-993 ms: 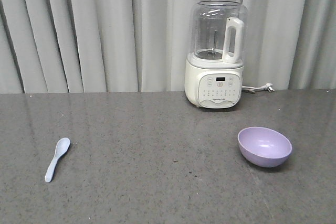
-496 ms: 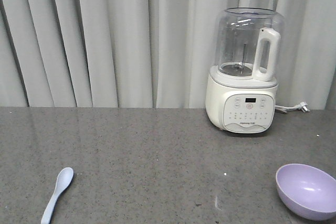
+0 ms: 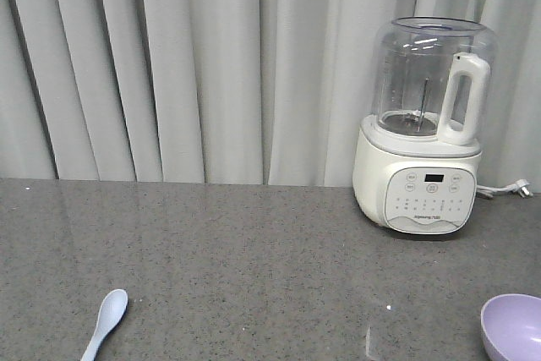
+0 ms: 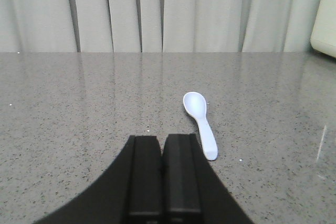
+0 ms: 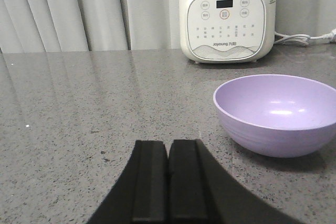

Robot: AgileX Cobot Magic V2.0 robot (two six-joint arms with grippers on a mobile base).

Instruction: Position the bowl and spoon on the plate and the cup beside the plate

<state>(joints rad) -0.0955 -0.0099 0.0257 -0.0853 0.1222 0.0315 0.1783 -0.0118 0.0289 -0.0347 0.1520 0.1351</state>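
**Approach to the spoon and bowl: jaws to be opened first**

The left gripper point(image 4: 161, 145) has its jaws pressed together and holds nothing. The right gripper point(image 5: 168, 148) is in the same condition. Both hang low over the speckled grey stone countertop point(image 3: 254, 251).

The small pale blue-white plastic spoon point(image 4: 200, 124) lies flat just ahead of the left gripper, slightly to its right. Its handle points toward the gripper and its scoop points away. The small round lavender-purple bowl point(image 5: 275, 111) stands upright ahead of the right gripper, to its right, with the white blender point(image 3: 423, 124) behind it. The plate and the cup appear in no view.

Judged procedure:
1. Part the jaws before descending.
2. Shift the left gripper rightward and close it across the width of the spoon handle, which sits low on a hard surface.
3. Take the bowl by its rim, one finger inside and one outside.
4. Locate the plate before carrying either item.
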